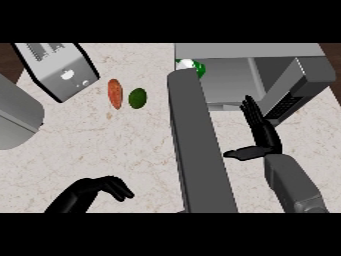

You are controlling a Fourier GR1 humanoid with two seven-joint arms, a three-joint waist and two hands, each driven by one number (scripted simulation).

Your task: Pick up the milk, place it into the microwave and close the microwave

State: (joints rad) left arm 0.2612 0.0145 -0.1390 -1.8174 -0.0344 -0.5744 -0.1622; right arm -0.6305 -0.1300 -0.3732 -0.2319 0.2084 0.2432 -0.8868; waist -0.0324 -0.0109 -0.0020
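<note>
Right hand [264, 134] is in front of the microwave [276, 75], fingers straight and apart from thumb, holding nothing, just beside the open microwave door [199, 145]. Milk [191, 67] sits inside the microwave, at the door's far end. Left hand [92, 192], well left of the door, has fingers curled, holding nothing.

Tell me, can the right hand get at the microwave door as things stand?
Probably yes. The right hand is open, fingers straight, just right of the open microwave door, with nothing between them.
</note>
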